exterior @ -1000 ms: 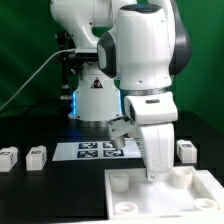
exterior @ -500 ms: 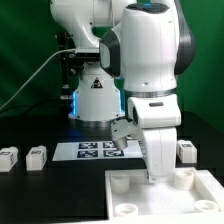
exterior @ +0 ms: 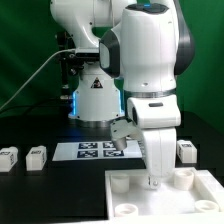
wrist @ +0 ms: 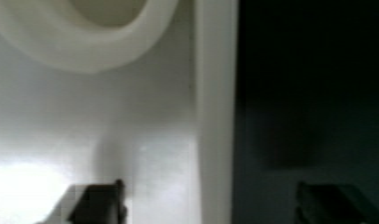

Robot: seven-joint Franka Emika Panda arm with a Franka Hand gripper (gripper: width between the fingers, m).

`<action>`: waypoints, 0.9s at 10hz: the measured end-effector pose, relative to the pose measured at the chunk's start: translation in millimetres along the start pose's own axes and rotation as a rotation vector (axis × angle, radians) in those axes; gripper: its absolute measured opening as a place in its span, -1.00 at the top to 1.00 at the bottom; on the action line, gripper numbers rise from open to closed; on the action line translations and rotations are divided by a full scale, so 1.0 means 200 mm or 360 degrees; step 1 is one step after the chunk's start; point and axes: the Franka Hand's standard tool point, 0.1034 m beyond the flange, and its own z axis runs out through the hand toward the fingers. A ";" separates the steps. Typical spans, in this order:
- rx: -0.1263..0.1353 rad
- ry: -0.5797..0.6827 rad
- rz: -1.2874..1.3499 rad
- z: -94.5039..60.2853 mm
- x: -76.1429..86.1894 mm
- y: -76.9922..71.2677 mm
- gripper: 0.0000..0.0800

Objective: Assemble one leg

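Observation:
Three legs, small white tagged blocks, lie on the black table in the exterior view: two at its left (exterior: pixel 8 156) (exterior: pixel 37 156) and one at its right (exterior: pixel 186 150). My gripper (exterior: pixel 155 182) is down on the far rim of the wide white panel (exterior: pixel 130 198), well away from every leg. In the wrist view the gripper (wrist: pixel 212 205) is open and empty. One fingertip (wrist: pixel 97 204) is over the white panel (wrist: pixel 97 120), the other (wrist: pixel 328 205) over the dark table, with the panel's edge between them. A round corner hole (wrist: pixel 108 18) shows on the panel.
The marker board (exterior: pixel 95 150) lies flat between the legs, behind the panel. The robot's white base (exterior: pixel 95 95) stands at the back. The panel has raised round corner posts (exterior: pixel 120 183).
The gripper has opened a little at the panel's far rim. The legs have not moved, but the panel has shifted slightly.

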 end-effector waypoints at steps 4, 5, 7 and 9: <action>0.0000 0.0000 0.0002 0.00 0.00 0.00 -0.60; 0.0000 0.0000 0.0002 0.00 0.00 0.00 -0.62; 0.0001 0.0000 0.0003 0.00 0.00 0.00 -0.62; 0.0001 0.0000 0.0003 0.00 0.00 0.00 -0.62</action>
